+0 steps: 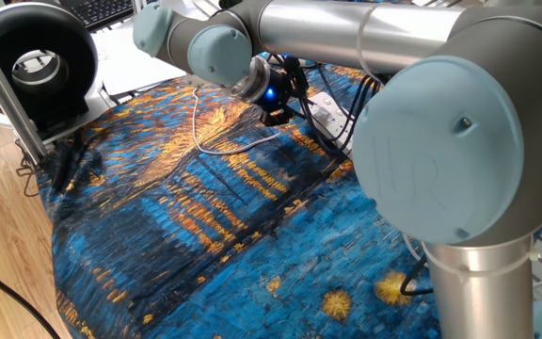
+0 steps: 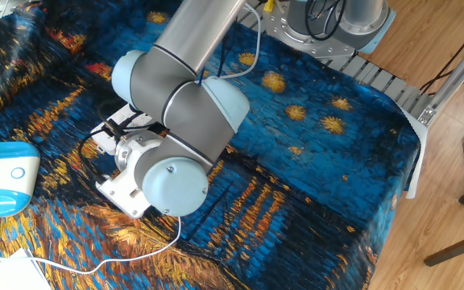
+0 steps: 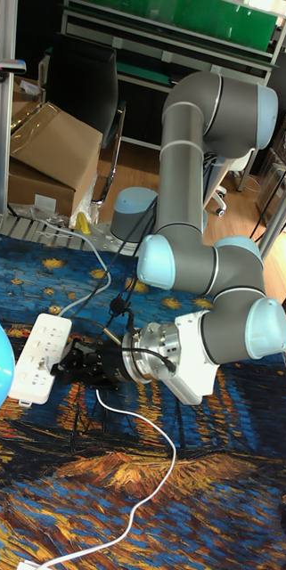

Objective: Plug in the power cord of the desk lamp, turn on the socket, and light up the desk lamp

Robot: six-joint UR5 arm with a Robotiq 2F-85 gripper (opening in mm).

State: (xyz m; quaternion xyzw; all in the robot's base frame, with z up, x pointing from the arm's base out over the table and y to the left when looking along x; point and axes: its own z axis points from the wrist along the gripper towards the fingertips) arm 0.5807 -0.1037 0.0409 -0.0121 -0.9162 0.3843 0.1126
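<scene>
The socket (image 3: 36, 356) is a long white power strip lying on the blue-and-orange cloth, also seen behind the arm (image 1: 324, 109). My black gripper (image 3: 64, 365) reaches in at a slant from the right, its tips at the strip's right edge. The power cord (image 3: 151, 481), thin and white, runs across the cloth and its end lies on the cloth below the gripper. The gripper (image 1: 278, 111) shows a blue light in one fixed view, with the cord (image 1: 200, 137) looping to its left. The desk lamp (image 2: 2, 173) is a white and light-blue body at the left.
My arm's wrist joint (image 2: 163, 173) covers the gripper in the other fixed view. Black cables (image 1: 342, 122) trail over the strip. A black round device (image 1: 36, 61) and a keyboard (image 1: 102, 9) stand beyond the cloth. A cardboard box (image 3: 44, 147) sits behind the table.
</scene>
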